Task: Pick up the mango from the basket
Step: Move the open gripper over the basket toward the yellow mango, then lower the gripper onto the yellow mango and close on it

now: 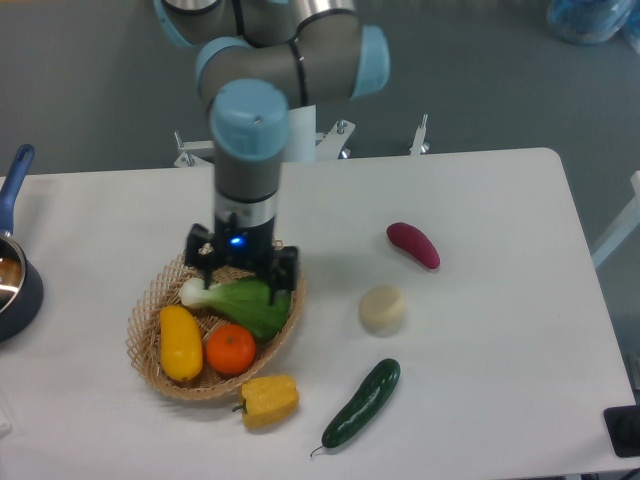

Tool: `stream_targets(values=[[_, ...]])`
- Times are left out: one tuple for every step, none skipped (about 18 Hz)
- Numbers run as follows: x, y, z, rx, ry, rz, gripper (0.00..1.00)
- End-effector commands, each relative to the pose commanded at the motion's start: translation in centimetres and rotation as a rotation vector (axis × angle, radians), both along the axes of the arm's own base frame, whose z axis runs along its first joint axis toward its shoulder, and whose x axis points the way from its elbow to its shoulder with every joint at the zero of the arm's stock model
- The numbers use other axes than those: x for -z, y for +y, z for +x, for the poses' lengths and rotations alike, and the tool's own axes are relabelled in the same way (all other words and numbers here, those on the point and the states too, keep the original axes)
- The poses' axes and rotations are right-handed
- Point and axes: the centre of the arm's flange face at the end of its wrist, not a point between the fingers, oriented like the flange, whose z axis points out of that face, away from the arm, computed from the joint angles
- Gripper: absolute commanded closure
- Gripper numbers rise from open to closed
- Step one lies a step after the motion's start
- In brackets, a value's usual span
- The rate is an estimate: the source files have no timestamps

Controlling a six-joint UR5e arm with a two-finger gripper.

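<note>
The mango [180, 343], plain yellow and oblong, lies at the left end of the oval wicker basket [150, 300]. Beside it in the basket are a round orange [232, 349] and a green bok choy [245, 299]. My gripper [241, 283] hangs over the basket's upper part, above the bok choy, up and to the right of the mango. Its fingers stand apart, open, with nothing held between them.
A yellow bell pepper [268, 399] lies just outside the basket's front rim. A cucumber [361, 403], a pale round piece [382, 308] and a purple-red vegetable [413, 244] lie to the right. A dark pot with a blue handle [14, 270] sits at the left edge.
</note>
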Motion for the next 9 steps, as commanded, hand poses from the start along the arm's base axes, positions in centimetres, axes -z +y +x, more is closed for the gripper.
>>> stream_targets(values=[[1.4, 0.9, 0.7, 0.020, -0.008, -0.015, 0.00], [2.0, 1.6, 1.2, 0.033, -0.004, -0.009, 0.00], [2.6, 2.2, 1.5, 0.040, 0.006, 0.007, 0.00], [3.0, 2.7, 1.8, 0.049, 0.014, 0.016, 0.00], [3.4, 3.2, 2.0, 0.055, 0.016, 0.020, 0.00], [3.8, 3.5, 2.2, 0.061, 0.014, 0.016, 0.00], [4.5, 3.8, 2.6, 0.067, 0.009, 0.007, 0.00], [5.0, 4.1, 2.8, 0.064, 0.003, 0.000, 0.00], [5.4, 4.2, 2.7, 0.044, -0.005, -0.005, 0.00]])
